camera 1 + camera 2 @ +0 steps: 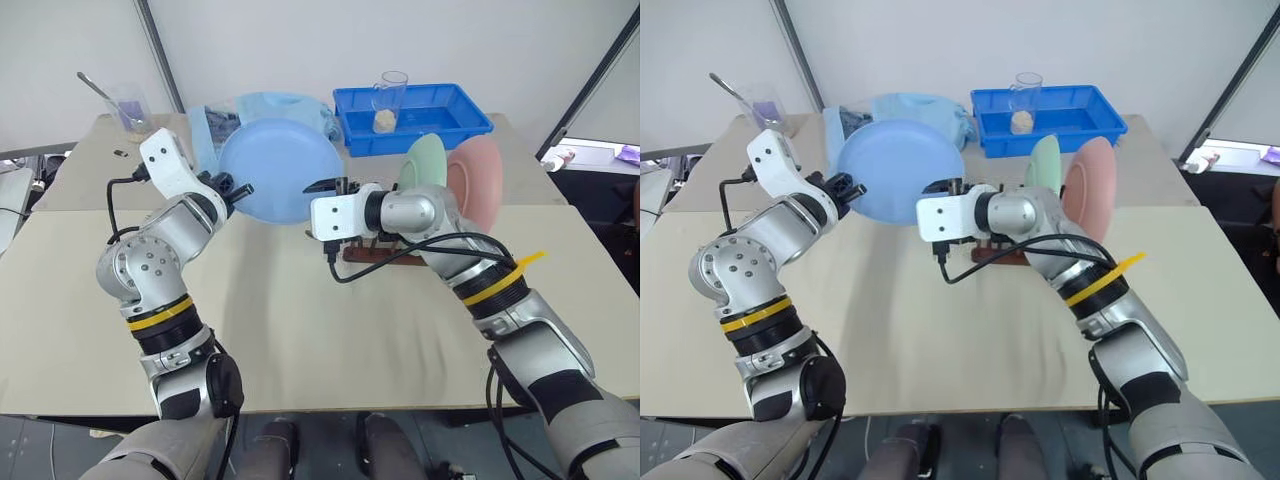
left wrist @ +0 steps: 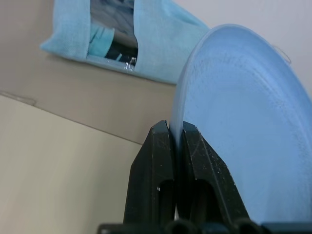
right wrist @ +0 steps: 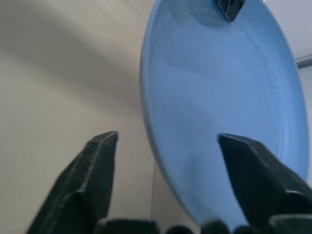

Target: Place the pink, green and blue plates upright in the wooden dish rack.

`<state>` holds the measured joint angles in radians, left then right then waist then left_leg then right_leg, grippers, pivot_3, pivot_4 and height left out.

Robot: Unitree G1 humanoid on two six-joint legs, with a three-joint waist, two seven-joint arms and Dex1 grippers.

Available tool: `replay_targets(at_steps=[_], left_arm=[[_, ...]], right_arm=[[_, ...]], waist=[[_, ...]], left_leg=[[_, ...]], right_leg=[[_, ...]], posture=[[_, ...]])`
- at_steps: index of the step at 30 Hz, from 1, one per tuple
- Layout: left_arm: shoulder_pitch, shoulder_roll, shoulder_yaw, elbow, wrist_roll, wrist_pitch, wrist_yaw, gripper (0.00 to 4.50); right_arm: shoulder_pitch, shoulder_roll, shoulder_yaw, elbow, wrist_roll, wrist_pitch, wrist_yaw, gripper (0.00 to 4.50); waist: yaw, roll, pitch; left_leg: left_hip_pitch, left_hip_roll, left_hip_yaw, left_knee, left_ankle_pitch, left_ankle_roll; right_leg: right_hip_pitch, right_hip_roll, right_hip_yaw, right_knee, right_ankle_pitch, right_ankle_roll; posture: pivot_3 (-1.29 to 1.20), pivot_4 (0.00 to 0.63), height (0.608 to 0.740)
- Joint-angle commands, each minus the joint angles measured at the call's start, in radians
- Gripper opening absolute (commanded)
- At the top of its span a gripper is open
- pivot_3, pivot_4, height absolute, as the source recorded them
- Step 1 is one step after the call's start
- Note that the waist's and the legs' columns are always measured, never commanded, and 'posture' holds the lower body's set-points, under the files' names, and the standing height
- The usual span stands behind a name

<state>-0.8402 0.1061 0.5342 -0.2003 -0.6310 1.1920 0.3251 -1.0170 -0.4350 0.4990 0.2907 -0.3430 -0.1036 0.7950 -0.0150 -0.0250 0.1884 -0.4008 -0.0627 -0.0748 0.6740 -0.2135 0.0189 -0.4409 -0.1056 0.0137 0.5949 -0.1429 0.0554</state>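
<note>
The beige worktop [image 1: 300,330] lies bare in the near part. Above its middle the blue plate [image 1: 280,170] is held off the surface, tilted up on edge with its hollow face turned toward the robot. Its left rim is clamped by the left pincer [image 2: 176,134], whose two black fingers are closed flat against either side of the thin edge. At the plate's right rim the right pincer [image 1: 322,186] is seen with its fingers [image 3: 95,165] spread apart, one on each side of the rim and neither pressed onto it.

Just behind the right wrist the wooden dish rack [image 1: 385,256] stands on the worktop, mostly hidden by the arm. The green plate [image 1: 424,162] and the pink plate [image 1: 478,180] stand upright in it, side by side, the green one to the left of the pink one.

Farther back a light-blue cloth bag [image 1: 290,105] lies behind the held plate. To its right sits a bright-blue tray [image 1: 460,120] with a clear glass [image 1: 390,100] standing in it. At the far left corner a clear cup with a spoon [image 1: 125,108] can be made out.
</note>
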Motion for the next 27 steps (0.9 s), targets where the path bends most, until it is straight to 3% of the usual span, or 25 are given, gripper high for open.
replay_targets(at_steps=[1,8,12,18,21,27], left_arm=[[-0.026,0.003,0.023,-0.054,-0.015,0.022,0.025,0.0],[-0.025,0.007,0.07,-0.052,-0.041,0.069,0.03,0.0],[-0.016,0.044,0.098,-0.045,-0.068,0.102,-0.002,1.45],[-0.023,0.194,0.181,0.048,-0.103,0.101,-0.102,4.32],[-0.035,0.273,0.225,0.112,-0.152,0.063,-0.197,4.46],[0.036,0.463,0.154,0.226,-0.123,-0.104,-0.457,4.46]], right_arm=[[-0.036,0.019,-0.012,0.027,-0.045,-0.052,-0.051,2.29],[-0.035,0.062,-0.029,0.062,-0.067,-0.069,-0.072,0.02],[-0.039,0.059,-0.033,0.07,-0.091,-0.106,-0.097,0.0],[-0.054,0.044,-0.026,0.093,-0.122,-0.166,-0.125,0.0],[-0.06,0.043,-0.032,0.102,-0.124,-0.192,-0.137,0.0],[-0.076,0.048,-0.043,0.12,-0.118,-0.234,-0.154,0.0]], waist=[[-0.001,0.0,0.0],[-0.004,0.0,0.0],[-0.005,-0.001,0.0],[-0.016,-0.001,0.0],[-0.028,-0.001,0.0],[-0.033,-0.001,0.0]], left_leg=[[0.0,0.0,0.0,0.0,0.0,0.0],[0.001,0.006,0.0,-0.003,0.003,-0.005],[0.003,0.008,0.001,-0.006,0.006,-0.01],[0.005,0.01,0.002,-0.01,0.01,-0.016],[0.009,0.011,0.002,-0.012,0.011,-0.017],[0.011,0.012,0.002,-0.015,0.011,-0.018]], right_leg=[[0.0,0.0,0.0,0.0,0.0,0.0],[0.0,0.007,0.0,-0.001,0.002,-0.003],[0.0,0.011,0.0,-0.001,0.002,-0.003],[-0.001,0.014,0.0,0.0,0.002,-0.003],[0.001,0.015,0.0,0.0,0.002,-0.003],[0.001,0.016,0.001,0.0,0.002,-0.004]], posture=[[0.0,0.15,0.74],[0.0,0.15,0.74],[0.0,0.15,0.74],[0.0,0.15,0.74],[0.0,0.15,0.74],[0.0,0.15,0.74]])
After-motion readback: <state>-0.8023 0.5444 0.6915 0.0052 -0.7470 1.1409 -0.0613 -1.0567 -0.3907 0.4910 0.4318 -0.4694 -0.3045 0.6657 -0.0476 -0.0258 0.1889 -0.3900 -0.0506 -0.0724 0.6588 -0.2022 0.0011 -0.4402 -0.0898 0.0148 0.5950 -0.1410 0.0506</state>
